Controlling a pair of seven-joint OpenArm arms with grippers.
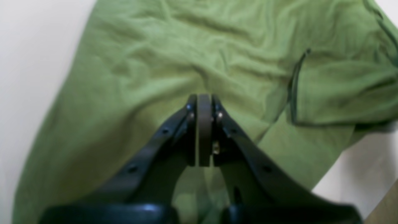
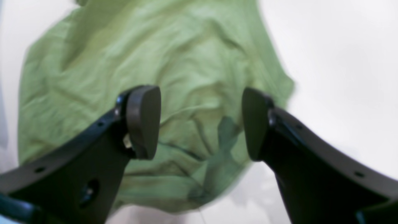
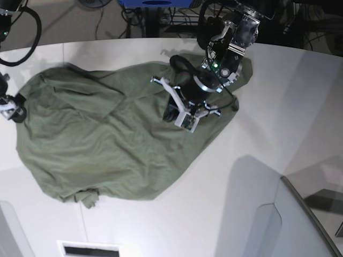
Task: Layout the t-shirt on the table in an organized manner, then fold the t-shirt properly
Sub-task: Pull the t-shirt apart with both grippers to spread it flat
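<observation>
The olive-green t-shirt (image 3: 107, 139) lies spread and wrinkled across the white table (image 3: 268, 107), one sleeve bunched at its front edge. My left gripper (image 3: 171, 113) hangs over the shirt's right half. In the left wrist view the left gripper (image 1: 204, 101) is shut, pads together, tips at the t-shirt (image 1: 155, 62), whose creases run toward them; no cloth shows between the pads. My right gripper (image 3: 13, 110) is at the shirt's left edge. In the right wrist view the right gripper (image 2: 202, 121) stands open above the t-shirt (image 2: 124, 56), empty.
A grey translucent panel (image 3: 300, 219) rises at the front right, and another panel (image 3: 8, 230) stands at the front left. A white slotted piece (image 3: 88, 249) sits at the front edge. Cables and equipment (image 3: 155, 13) lie behind the table's curved back edge.
</observation>
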